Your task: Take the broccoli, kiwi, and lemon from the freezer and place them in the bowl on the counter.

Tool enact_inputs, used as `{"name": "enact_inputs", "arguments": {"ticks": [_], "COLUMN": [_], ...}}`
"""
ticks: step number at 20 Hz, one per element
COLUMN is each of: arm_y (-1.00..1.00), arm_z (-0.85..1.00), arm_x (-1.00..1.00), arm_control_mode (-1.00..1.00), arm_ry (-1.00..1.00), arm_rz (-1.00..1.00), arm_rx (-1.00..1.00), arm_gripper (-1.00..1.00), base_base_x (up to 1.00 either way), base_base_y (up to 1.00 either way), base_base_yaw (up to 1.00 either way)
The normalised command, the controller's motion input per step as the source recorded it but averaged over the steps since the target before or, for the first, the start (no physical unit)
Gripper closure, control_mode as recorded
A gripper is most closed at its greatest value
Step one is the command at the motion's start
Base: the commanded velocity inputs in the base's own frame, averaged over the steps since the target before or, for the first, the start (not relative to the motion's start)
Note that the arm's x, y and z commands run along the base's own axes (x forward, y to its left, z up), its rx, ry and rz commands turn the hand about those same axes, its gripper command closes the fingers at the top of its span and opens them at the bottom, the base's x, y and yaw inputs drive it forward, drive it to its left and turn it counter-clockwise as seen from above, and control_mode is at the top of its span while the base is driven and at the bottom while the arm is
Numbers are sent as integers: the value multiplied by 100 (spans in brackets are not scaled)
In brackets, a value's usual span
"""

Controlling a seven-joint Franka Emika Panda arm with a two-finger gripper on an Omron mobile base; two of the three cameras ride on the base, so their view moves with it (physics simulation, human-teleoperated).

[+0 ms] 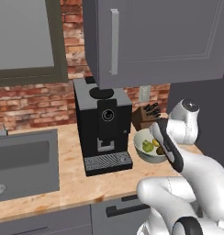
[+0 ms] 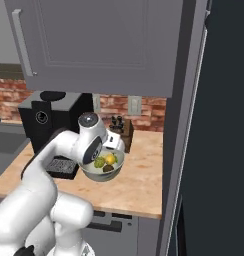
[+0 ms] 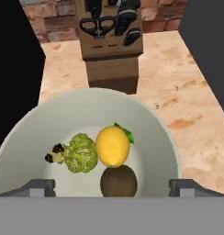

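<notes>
The pale bowl (image 3: pixel 45 124) stands on the tan counter (image 3: pixel 187 101), beside the coffee machine. Inside it lie the broccoli (image 3: pixel 81 153), the yellow lemon (image 3: pixel 113 146) and the brown kiwi (image 3: pixel 118 180), close together. My gripper (image 3: pixel 111 187) hovers just above the bowl, open, with nothing between its fingertips (image 3: pixel 40 186). In the base views the bowl (image 1: pixel 140 137) (image 2: pixel 96 175) sits under my wrist, with the broccoli (image 2: pixel 99 162), lemon (image 2: pixel 110 159) and kiwi (image 2: pixel 108 169) showing. The freezer (image 2: pixel 224 150) is the tall dark unit on the right.
A black coffee machine (image 1: pixel 104 128) stands left of the bowl. A wooden knife block (image 3: pixel 111 46) is right behind it against the brick wall. A grey sink (image 1: pixel 22 160) lies far left. Grey wall cupboards (image 1: pixel 155 36) hang overhead.
</notes>
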Motion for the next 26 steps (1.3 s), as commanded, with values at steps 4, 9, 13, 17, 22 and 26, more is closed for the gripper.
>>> {"name": "enact_inputs", "arguments": {"ticks": [4, 9, 13, 17, 22, 26], "arm_y": [8, 17, 26, 22, 21, 37], "arm_z": [59, 98, 100, 98, 73, 37], "arm_x": [-97, -65, -52, -67, -88, -100], "arm_control_mode": [-100, -100, -100, -100, -100, -100], "arm_ry": [-3, -2, 0, 0, 5, 1], "arm_rz": [0, 1, 5, 3, 1, 2], "arm_rx": [-1, 0, 0, 0, -4, -7], "arm_gripper": [-100, -100, -100, -100, -100, -100], "base_base_x": [0, 0, 0, 0, 0, 0], "base_base_y": [0, 0, 0, 0, 0, 0], "base_base_yaw": [0, 0, 0, 0, 0, 0]}}
